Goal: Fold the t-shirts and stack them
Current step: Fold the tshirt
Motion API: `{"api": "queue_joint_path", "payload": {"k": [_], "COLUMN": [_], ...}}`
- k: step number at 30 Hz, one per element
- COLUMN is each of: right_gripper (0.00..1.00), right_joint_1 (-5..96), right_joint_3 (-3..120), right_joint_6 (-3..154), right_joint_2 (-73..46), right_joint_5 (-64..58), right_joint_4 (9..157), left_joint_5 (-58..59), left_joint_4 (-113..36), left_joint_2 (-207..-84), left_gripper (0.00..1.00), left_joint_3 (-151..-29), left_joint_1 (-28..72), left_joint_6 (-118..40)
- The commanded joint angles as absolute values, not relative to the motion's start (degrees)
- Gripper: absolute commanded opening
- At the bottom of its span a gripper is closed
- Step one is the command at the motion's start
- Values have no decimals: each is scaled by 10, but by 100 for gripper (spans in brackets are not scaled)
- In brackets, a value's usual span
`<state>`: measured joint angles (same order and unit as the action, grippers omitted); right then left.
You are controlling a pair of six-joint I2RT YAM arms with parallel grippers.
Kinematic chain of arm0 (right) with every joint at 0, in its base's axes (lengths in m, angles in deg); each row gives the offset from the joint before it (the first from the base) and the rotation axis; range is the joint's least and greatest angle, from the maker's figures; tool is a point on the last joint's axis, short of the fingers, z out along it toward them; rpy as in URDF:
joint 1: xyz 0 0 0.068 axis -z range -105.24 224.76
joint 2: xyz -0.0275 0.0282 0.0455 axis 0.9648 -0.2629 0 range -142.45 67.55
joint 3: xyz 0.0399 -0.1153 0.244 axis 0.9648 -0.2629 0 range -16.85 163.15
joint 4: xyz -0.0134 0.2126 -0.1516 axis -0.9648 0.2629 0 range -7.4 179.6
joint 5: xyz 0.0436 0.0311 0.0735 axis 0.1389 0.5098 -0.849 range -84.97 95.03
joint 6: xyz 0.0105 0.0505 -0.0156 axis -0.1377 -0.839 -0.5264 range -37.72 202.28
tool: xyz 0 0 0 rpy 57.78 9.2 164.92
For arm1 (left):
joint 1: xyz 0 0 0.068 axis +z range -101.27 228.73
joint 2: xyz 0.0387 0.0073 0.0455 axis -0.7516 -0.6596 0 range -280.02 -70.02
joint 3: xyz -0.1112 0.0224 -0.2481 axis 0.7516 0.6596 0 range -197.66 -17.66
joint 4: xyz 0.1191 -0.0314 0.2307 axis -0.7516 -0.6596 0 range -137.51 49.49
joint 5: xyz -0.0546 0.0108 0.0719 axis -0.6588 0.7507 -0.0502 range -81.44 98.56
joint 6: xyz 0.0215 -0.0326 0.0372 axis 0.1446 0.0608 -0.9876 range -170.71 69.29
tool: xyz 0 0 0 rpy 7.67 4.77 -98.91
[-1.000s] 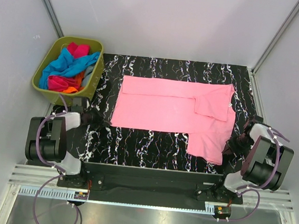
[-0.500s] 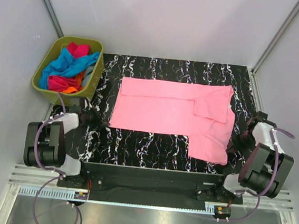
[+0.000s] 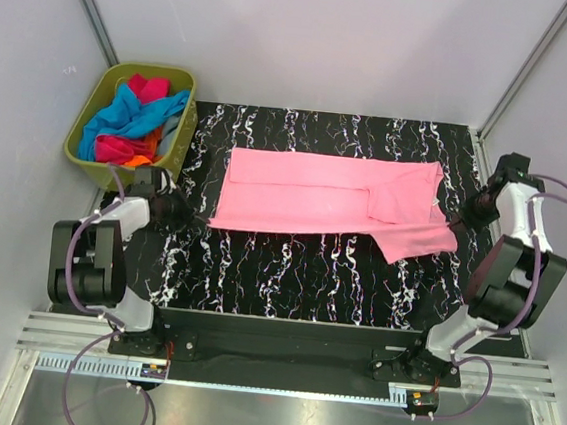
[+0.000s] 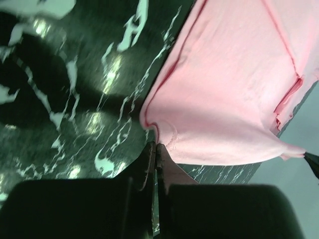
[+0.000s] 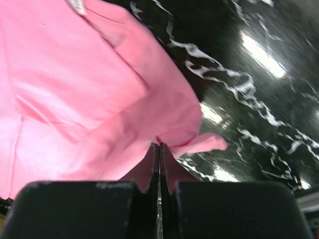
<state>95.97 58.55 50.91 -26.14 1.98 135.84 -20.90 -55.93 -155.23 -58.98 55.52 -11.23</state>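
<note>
1. One pink shirt (image 3: 326,191) — partly on the table (image 3: 288,273) with its near edge lifted, its long side running left to right, with one sleeve folded in over its right part
2. The left gripper (image 4: 153,149) — jaws pressed together, pinching the near-left corner of the pink shirt, low over the table
3. The right gripper (image 5: 159,147) — jaws likewise closed on cloth at the shirt's right edge; a small fold of pink lies just beside the fingertips
4. One bin (image 3: 74,147), olive, off the table's far-left corner
5. One heap (image 3: 131,123) of crumpled shirts in the bin; four colours show (blue, magenta, orange, grey), but the number of garments cannot be told
6. Two arms, one at each side of the table
</note>
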Motion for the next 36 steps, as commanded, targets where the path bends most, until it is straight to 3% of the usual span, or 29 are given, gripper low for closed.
{"api": "queue_joint_path", "payload": {"k": [1,11,17,25,36], "right_gripper": [0,0,0,0,0], "right_joint_1": [952,933,926,926,924], "right_joint_3": [658,812,837,776,776], "right_joint_6": [535,532,530,535,534], "right_joint_2": [-309,-436,-461,-429,-426], "right_joint_5": [8,-27,-27,-24,-31], "right_joint_4": [1346,1358,1361,1352,1349], "left_joint_5": [-207,-184,-162,-114,-120], "left_joint_4": [-519,-540,-505,-502,-498], "left_joint_2": [-1581,-1658,-1647,-1505,-1478], "left_gripper": [0,0,0,0,0], "left_joint_3": [-665,-788,-752,-641,-644], "left_joint_1": [548,522,517,518,509], "left_joint_6": [-130,-135,-90,-78,-105]}}
